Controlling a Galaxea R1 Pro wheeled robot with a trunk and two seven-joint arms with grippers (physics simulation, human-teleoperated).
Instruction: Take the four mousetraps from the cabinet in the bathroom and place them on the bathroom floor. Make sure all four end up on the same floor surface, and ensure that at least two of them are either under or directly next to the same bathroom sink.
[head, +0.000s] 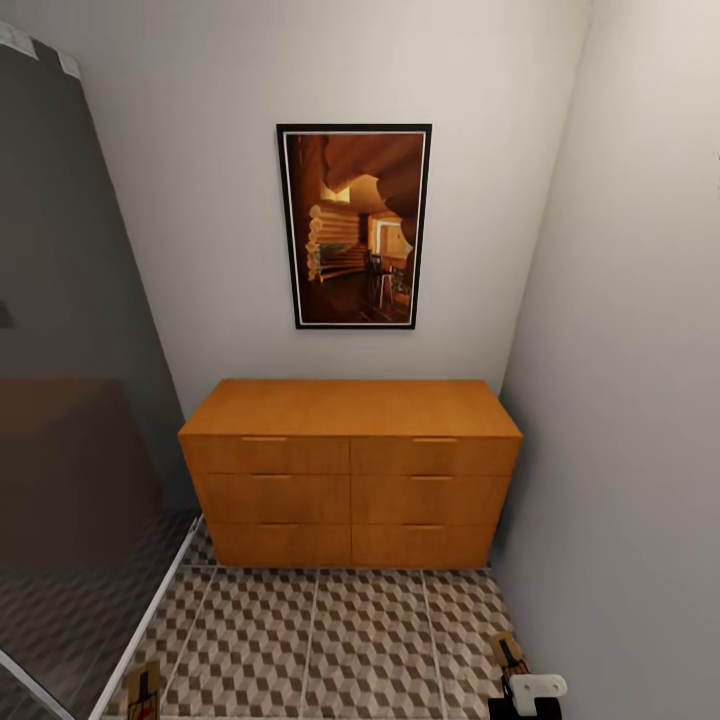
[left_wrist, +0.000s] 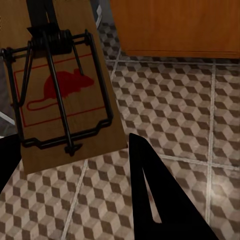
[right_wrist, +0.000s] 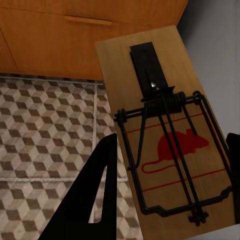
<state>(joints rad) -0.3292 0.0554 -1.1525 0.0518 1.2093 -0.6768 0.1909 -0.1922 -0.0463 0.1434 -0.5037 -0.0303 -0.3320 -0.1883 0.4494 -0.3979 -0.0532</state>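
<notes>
Two mousetraps are in my keeping, one per arm. In the left wrist view, the first mousetrap (left_wrist: 62, 95), a tan wooden board with a black wire spring and a red mouse outline, stands between my left gripper's (left_wrist: 75, 165) dark fingers (left_wrist: 155, 195), above the bathroom floor (left_wrist: 170, 110); the fingers bracket the board's lower edge, closed onto it as far as I can judge. In the right wrist view, the second mousetrap (right_wrist: 167, 135), of the same print and with a black plate at its far end, lies between my right gripper's (right_wrist: 170, 200) fingers (right_wrist: 95, 190), one at each long side of the board, so I read this grip as closed on it too. In the head view, the left-hand trap (head: 142, 690) shows at the lower edge beside a white floor rail (head: 150, 620) of a dark glass screen (head: 70, 400), and the right-hand trap (head: 508, 655) shows at the lower right above a white fitting (head: 535, 688) on my right arm. Ahead, the cabinet (head: 350, 480), orange-brown with six drawer fronts all closed, stands against the back wall (head: 180, 200) between the glass screen and the right-hand wall (head: 640, 400). A black-framed picture (head: 353, 226) hangs above it. The cube-patterned tiles run from the cabinet's foot toward me.
</notes>
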